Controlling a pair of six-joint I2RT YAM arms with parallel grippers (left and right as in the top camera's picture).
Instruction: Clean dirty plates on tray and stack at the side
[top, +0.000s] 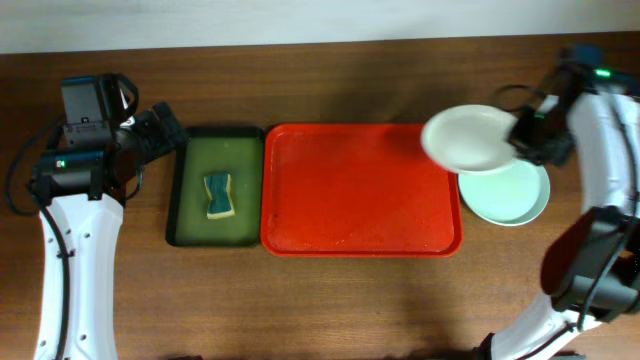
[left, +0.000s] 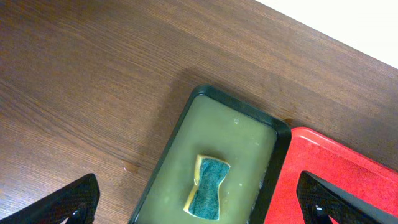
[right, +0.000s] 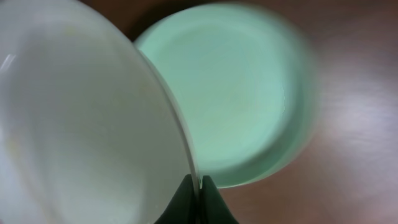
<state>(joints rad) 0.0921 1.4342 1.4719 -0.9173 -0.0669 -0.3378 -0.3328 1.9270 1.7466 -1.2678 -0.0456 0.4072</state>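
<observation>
Rim of the white plate (top: 468, 138) is pinched by the right gripper (top: 521, 135), held partly over the green plate (top: 512, 197); left gripper (top: 166, 128) is spread open.

Open room over red tray's (top: 350, 195) middle and left. Blocked at far right corner by raised white plate (top: 468, 138), also overhanging pale green plate (top: 515, 200) just beside tray. Blocked mid dark green tray (top: 200, 160) by sponge (top: 219, 195).

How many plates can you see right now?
2. A white plate held in the right end effector over the tray's corner; a green plate on the table beside it. Another may hide underneath.
</observation>
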